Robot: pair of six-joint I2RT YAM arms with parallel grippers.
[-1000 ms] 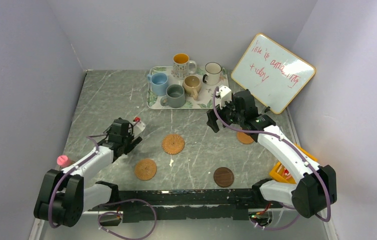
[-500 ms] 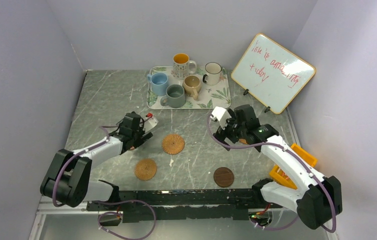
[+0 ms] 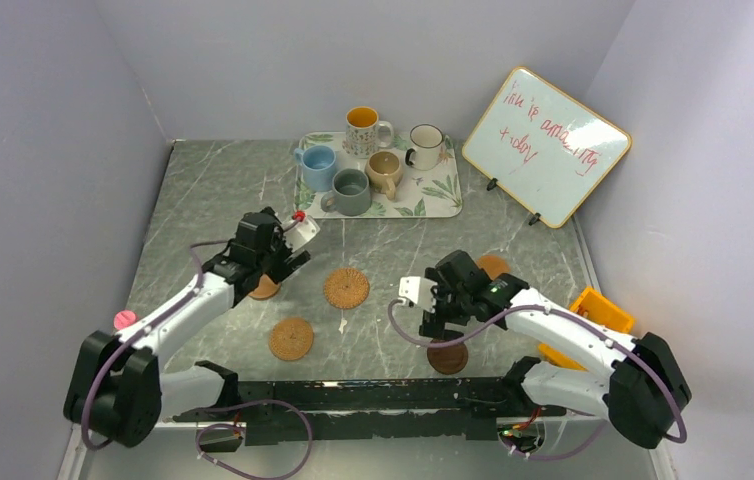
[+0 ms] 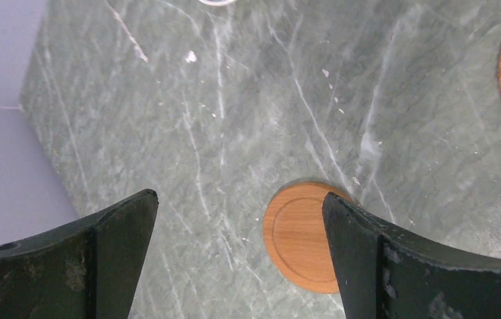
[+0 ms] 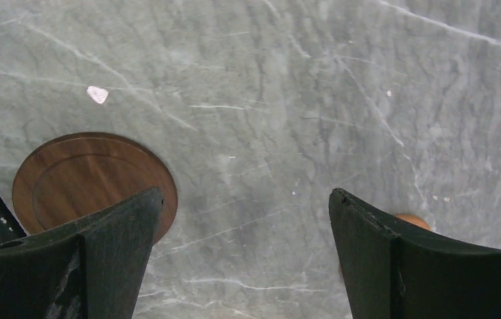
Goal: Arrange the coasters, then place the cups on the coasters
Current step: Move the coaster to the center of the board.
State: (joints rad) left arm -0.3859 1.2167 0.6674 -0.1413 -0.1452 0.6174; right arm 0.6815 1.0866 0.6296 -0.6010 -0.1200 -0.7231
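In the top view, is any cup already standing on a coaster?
No: all five cups stand on the leaf-print tray at the far side, and the coasters in view carry nothing.

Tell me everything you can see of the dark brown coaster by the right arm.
The dark brown coaster is a smooth round disc, wood by its look, with a shallow ring groove inside its rim. It lies flat and bare on the grey marble table, near the front edge. The open right gripper hangs over it, and one of its fingers hides part of the coaster's edge.
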